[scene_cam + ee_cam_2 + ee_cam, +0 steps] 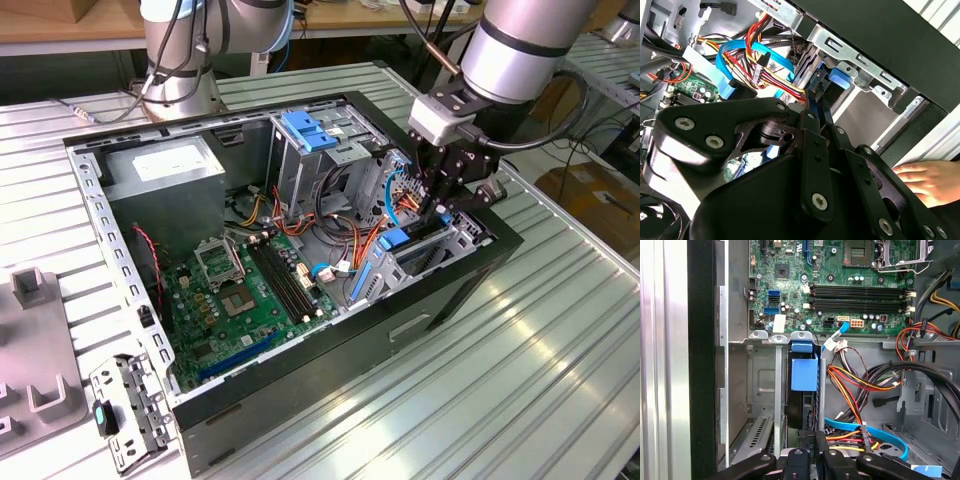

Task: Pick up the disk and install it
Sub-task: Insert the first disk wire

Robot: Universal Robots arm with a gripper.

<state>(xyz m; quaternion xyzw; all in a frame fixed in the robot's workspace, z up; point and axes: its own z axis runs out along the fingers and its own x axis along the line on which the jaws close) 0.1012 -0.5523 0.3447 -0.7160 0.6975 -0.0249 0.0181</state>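
I hold my gripper (441,212) pinched narrow on the disk (804,374), edge-on just beneath it so it slots into the bay (440,250)

Green motherboard (245,290); blue disk rail (804,374); black case (440,300); orange-red-yellow cables (855,385).

Bright even light; glare on table slats (560,330), soft shadows

Silver tubular arm (520,45) banded black, white wrist block (437,120), black cable alongside; black linkage gripper (444,205) studded with silver screws (819,201).
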